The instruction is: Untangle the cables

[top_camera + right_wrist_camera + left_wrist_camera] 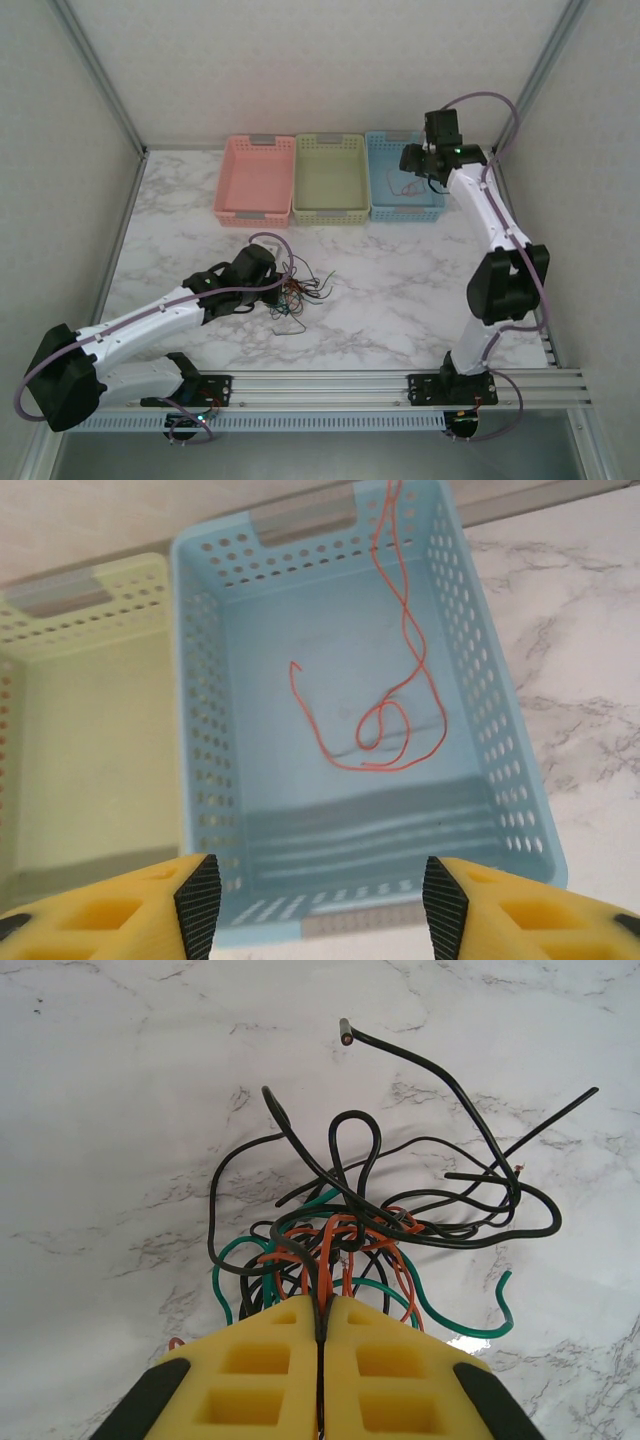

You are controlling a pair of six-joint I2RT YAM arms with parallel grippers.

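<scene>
Locating the cables [300,292] [370,1210] in one tangled clump on the tabletop [400,300], left of centre and nearer the near edge than the far one. Counting black, orange-red and green strands, all thin, round and smooth-sheathed, bent into loops and hooks. Noting black in the wide outer loops, orange-red packed at the core, and green curling out low on both sides. Noting several cut ends standing free of the clump, one black end with a reddish tip.

Recording a separate red cable [380,768] [395,183] loose on the floor of the blue basket [200,730] [405,210], looped once near the middle and running up past the far rim.

Finding the left arm [150,320] stretched low from the near-left corner, with the left gripper [272,280] [322,1305] at the clump's left side. Seeing its yellow fingers [260,1370] pressed flat together, pinching black and orange-red strands at the seam.

Finding the right arm [490,215] reared up from the near edge and bent toward the far-right corner. Placing the right gripper [415,160] [320,900] above the blue basket, fingers spread wide apart.

Noting three perforated plastic baskets side by side along the far edge: pink basket [255,213], green basket [330,212] [60,610], then blue. Recording a white, grey-veined marble pattern on the tabletop.
</scene>
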